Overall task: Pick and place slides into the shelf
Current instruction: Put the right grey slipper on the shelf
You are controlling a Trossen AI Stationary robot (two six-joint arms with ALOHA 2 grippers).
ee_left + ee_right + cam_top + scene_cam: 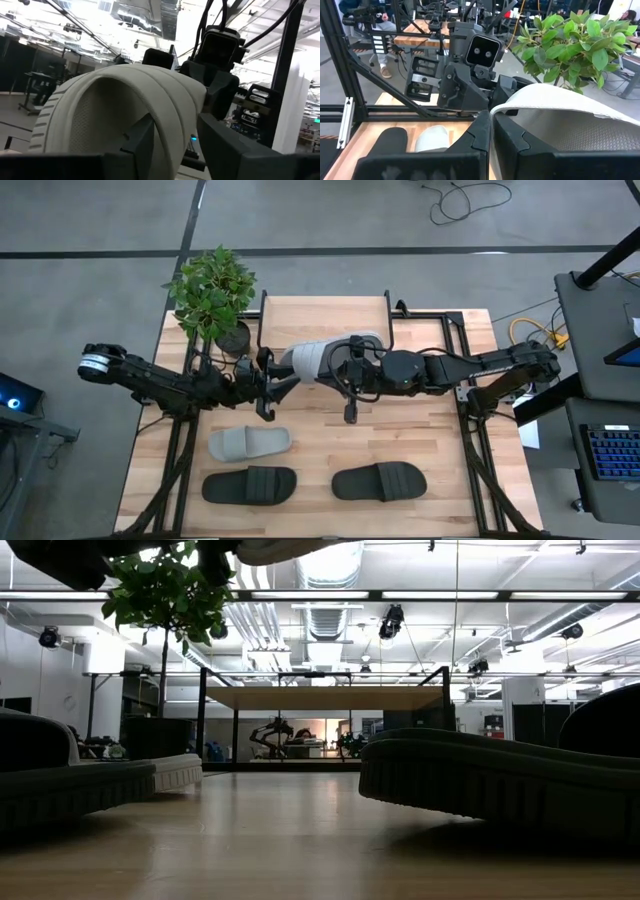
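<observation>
A light grey slide (305,360) hangs in the air between my two grippers, just near of the shelf (325,315), a low rack with a wooden top and black legs at the table's far middle. My left gripper (272,380) comes at it from the left and my right gripper (342,366) from the right, and only the right is shut on it. Nearer the front edge, a second grey slide (250,443) and two black slides (250,485) (380,480) rest sole-down on the table. My left gripper (175,150) has one finger (140,142) inside the arch of the slide's strap and the other (235,150) outside it, with the strap's side (175,130) between them. It comes about level from the table's left. The slide is lifted clear of the table. My right gripper (490,142) pinches the thin edge of the slide's strap (496,111) between its two shut fingers. It comes about level from the table's right. The strap arches away over the ribbed footbed (580,135).
A potted plant (213,295) stands at the far left corner, close beside the shelf's left legs. Black frame posts (465,350) run along the table's right and left sides. Bare wood lies between the held slide and the slides at the front.
</observation>
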